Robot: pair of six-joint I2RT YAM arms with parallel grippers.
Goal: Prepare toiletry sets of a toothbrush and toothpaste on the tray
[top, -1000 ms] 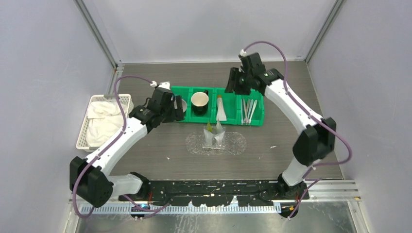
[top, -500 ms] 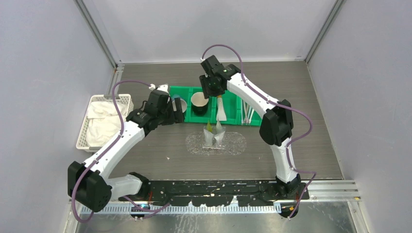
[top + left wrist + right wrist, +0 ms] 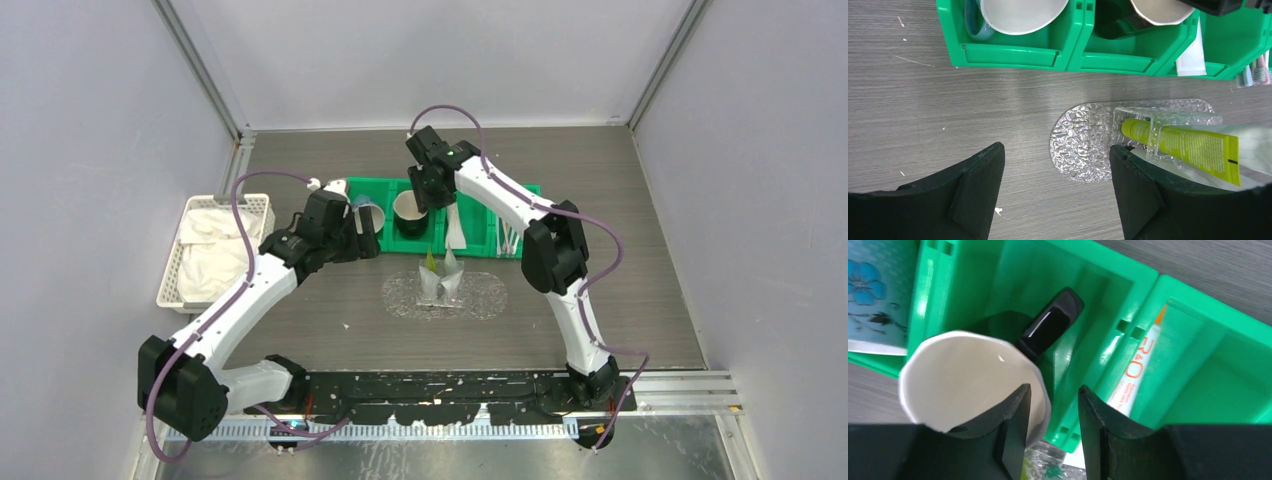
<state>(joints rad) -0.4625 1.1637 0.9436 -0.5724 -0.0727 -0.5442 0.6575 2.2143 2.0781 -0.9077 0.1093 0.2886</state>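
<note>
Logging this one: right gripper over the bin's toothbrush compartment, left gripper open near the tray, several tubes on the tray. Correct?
Not quite. The right gripper is over a mug compartment, its fingers either side of the black mug's rim, as the right wrist view shows; the toothbrushes lie two compartments away. The left gripper is open near the tray, with several tubes on it.

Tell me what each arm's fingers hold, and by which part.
Nothing is gripped. The left fingers are open and empty. The right fingers straddle the black mug's rim beside its handle, not closed on it.
</note>
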